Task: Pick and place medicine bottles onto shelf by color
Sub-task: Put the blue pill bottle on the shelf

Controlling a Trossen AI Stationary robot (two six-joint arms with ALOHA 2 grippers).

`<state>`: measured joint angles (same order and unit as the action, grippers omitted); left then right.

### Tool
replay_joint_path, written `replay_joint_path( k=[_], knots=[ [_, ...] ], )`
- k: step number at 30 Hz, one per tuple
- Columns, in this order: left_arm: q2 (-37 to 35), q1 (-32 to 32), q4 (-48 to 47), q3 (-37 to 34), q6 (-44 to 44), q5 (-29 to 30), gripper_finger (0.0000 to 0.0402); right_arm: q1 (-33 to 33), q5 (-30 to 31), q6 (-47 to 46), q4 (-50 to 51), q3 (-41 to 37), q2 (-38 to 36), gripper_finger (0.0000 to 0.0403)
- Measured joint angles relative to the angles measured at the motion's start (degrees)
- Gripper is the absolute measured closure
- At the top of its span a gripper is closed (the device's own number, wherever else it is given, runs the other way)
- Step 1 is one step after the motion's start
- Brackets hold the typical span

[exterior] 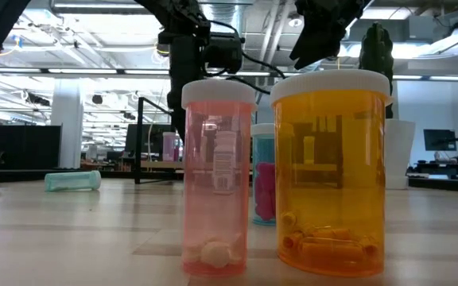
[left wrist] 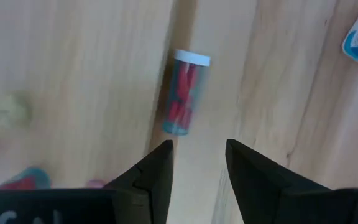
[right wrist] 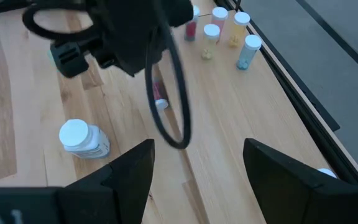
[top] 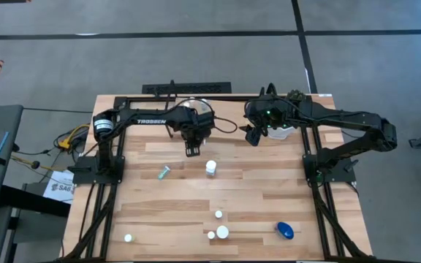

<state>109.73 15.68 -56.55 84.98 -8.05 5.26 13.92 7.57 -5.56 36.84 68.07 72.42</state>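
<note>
Surface [top: 269,204]: left claw [top: 194,151], fingers slightly apart and empty, hovers over a lying red-pill bottle [left wrist: 184,93], pick step, next a descent to straddle it; right claw [top: 254,137] wide apart, waiting at the far edge.

Mid desk [top: 196,197] lay open w/ bare wood betw. the lying teal bottle [top: 164,173] & upright white bottle [top: 210,168]. Front edge was crowded: small white-capped bottles [top: 218,232] + blue bottle [top: 285,231]. Left hand [top: 193,151] hung over the rear.
</note>
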Motion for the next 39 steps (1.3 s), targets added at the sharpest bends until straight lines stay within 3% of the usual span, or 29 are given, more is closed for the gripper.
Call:
replay_joint_path(
  k=[8,20,39],
  knots=[
    [0.0,-0.1,8.1,-4.5,-2.6,0.1,0.0234,0.0,0.0,0.0,0.0,0.0,0.0,0.0133],
    [0.0,-0.4,20.5,-12.0,-5.4,0.7,0.0235,0.0,0.0,0.0,0.0,0.0,0.0,0.0133],
    [0.0,-2.1,22.1,-16.3,1.6,-2.8,0.0236,0.0,0.0,0.0,0.0,0.0,0.0,0.0133]
  ],
)
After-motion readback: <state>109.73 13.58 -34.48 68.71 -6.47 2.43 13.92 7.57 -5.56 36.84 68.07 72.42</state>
